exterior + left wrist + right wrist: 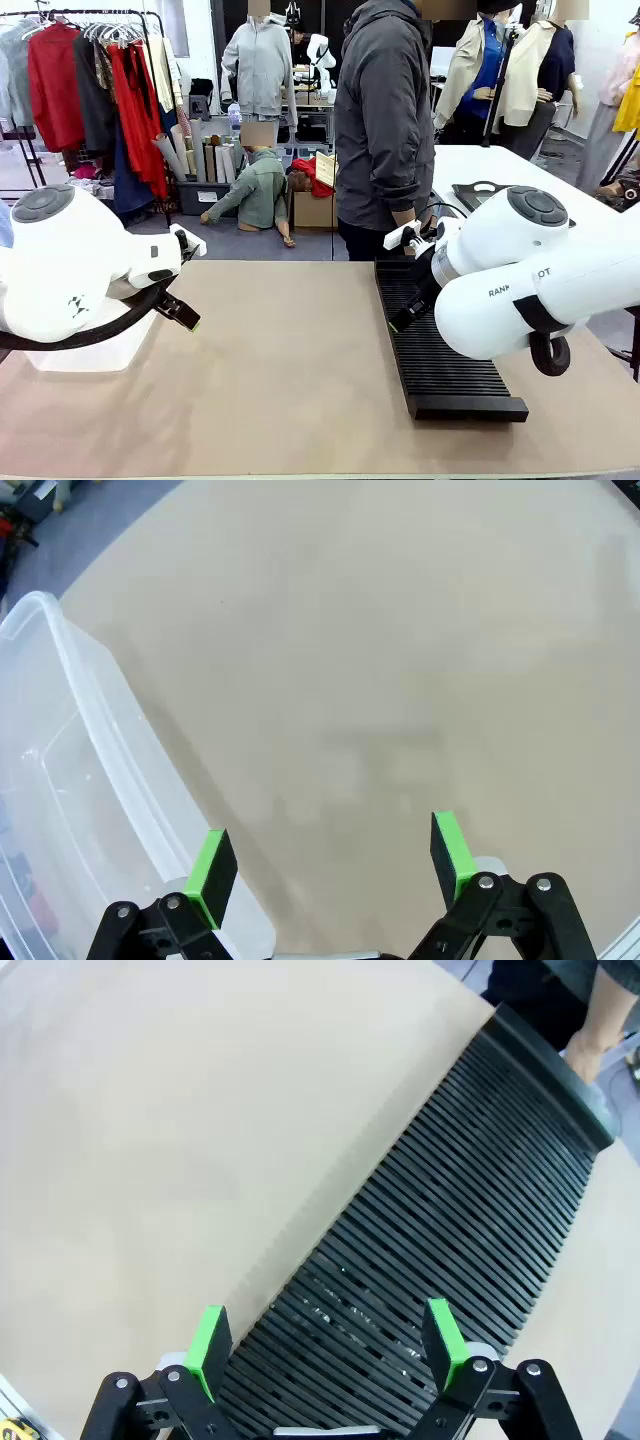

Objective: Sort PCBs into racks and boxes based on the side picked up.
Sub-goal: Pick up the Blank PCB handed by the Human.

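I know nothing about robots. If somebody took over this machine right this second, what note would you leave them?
Left gripper: open, holding nothing, hanging over bare table right beside the clear box.
Right gripper: open, holding nothing, hanging over the black rack.
A person's hand is at the rack's far end.
Done: nothing, judging by the rack's slots in view, which are bare.
Left: seemingly the whole sort, into rack and box.
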Robot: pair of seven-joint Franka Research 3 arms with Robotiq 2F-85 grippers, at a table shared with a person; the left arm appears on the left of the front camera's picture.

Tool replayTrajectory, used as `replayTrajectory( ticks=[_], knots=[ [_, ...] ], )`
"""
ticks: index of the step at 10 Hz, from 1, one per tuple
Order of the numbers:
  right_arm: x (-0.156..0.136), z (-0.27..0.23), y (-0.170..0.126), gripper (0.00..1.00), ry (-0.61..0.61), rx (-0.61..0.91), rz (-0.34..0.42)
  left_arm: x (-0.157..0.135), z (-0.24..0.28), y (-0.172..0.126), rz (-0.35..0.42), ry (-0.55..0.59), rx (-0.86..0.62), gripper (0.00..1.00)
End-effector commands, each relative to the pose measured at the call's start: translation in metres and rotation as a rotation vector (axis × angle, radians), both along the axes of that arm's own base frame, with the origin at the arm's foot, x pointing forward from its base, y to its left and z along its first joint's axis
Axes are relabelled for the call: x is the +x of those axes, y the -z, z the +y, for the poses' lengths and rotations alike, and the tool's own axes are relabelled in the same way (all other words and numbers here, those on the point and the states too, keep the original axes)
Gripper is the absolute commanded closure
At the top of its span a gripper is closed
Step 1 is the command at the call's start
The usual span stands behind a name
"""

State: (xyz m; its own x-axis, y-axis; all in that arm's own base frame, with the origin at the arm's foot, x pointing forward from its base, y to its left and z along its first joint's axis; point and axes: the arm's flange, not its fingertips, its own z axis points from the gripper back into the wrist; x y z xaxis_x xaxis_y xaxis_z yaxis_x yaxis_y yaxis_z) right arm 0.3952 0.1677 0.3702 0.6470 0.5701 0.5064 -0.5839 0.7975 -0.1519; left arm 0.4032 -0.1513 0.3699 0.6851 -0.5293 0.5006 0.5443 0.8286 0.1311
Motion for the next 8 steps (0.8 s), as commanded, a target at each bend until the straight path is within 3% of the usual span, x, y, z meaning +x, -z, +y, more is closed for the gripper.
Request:
replayTrajectory(
  ticks=[1,8],
  knots=[
    [0.0,0.0,0.0,0.0,0.0,0.0,0.0,0.0,0.0,-0.0002,0.0,0.0,0.0,0.0],
    [0.0,0.0,0.0,0.0,0.0,0.0,0.0,0.0,0.0,-0.0002,0.0,0.0,0.0,0.0]
  ],
)
